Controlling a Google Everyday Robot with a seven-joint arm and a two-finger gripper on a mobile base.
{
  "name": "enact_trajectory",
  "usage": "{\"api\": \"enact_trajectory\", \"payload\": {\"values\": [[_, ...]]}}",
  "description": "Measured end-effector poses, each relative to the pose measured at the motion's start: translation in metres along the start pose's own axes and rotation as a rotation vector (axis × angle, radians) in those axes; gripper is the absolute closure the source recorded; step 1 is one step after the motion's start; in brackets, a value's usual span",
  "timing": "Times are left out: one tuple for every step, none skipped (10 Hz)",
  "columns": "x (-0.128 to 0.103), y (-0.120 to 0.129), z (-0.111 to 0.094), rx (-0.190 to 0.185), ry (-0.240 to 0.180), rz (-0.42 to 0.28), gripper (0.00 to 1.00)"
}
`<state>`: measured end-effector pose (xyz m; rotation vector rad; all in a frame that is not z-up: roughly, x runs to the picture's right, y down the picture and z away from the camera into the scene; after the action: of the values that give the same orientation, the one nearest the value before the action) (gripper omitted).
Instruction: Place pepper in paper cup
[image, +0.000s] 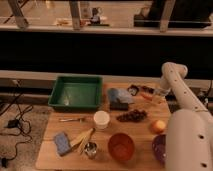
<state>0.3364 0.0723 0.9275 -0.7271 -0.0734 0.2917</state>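
My jaws are low at the far right of the bench (47, 150), right by the pepper (148, 97). I cannot tell if they are open or closed. The paper cup (101, 120) sits well apart, in the middle.

1 arm (181, 96) up at right side, elbow bent at top, forearm angled down-left. Tool (151, 95) low over far-right corner of surface (50, 146).

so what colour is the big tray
The tray is green, plain in the camera view. The end effector is over the table's far right side.
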Motion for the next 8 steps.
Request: {"api": "enact_trajectory", "payload": {"values": [[-0.006, 0.004, -0.005, 0.001, 0.0, -0.017, 0.96], [-0.009, 0.009, -0.011, 0.003, -0.001, -0.032, 0.96], [-0.009, 0.012, -0.016, 0.006, 0.001, -0.041, 0.96], [-0.008, 0.019, -0.026, 0.014, 0.002, -0.053, 0.96], [-0.009, 0.022, -0.032, 0.02, 0.004, -0.062, 0.96], [-0.011, 0.026, -0.04, 0.03, 0.007, -0.076, 0.96], [-0.013, 0.03, -0.046, 0.038, 0.013, -0.092, 0.96], [-0.015, 0.034, -0.05, 0.043, 0.021, -0.108, 0.96]]}}
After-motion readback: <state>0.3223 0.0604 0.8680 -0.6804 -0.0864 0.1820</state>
